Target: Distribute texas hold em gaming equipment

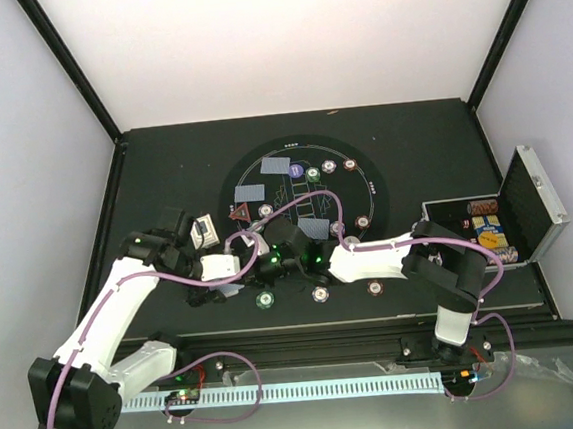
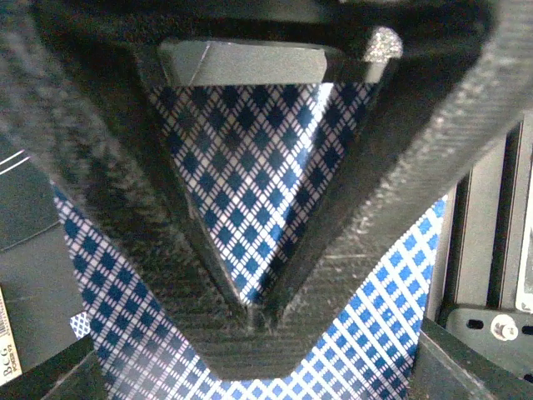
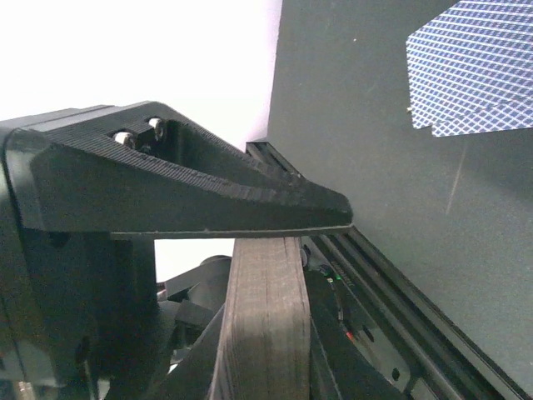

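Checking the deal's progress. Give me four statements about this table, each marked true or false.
1. The silver-edged case stands open at the right of the table. True.
2. The cards on the round mat lie face up. False: they show patterned blue backs.
3. A red triangle lies on the mat's left side. True.
4. Every chip is inside the case. False: a green chip, among others, lies on the mat.

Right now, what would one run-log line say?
Left gripper: partly open, patterned card behind its tips | Right gripper: clamping card stack | Mat: cards, chips laid out | Case: open
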